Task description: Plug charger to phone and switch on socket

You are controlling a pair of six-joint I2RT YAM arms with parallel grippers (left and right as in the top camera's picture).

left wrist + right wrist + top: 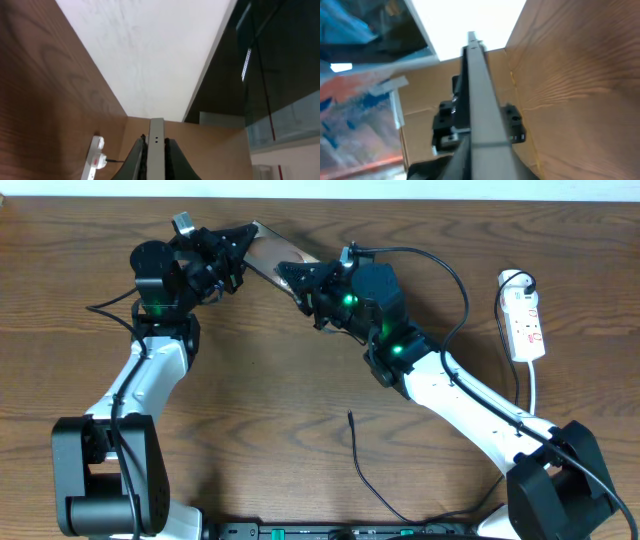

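Note:
The phone (285, 252) is held off the table at the back, between the two arms. My left gripper (240, 252) is shut on its left end; in the left wrist view its pale edge (157, 127) stands clamped between the jaws of that gripper (156, 140). My right gripper (300, 280) sits around the right end. The right wrist view has the phone's edge (479, 90) running out from the right gripper (487, 162), and I cannot see whether it presses. The charger (362, 470) lies loose on the table, tip pointing away. The socket (525, 320) lies far right.
A white plug (515, 280) sits in the socket's far end, and a white cord (533, 390) runs from the socket toward the front. The socket (94, 160) also shows low in the left wrist view. A black wrist cable (450, 275) arcs over the right arm.

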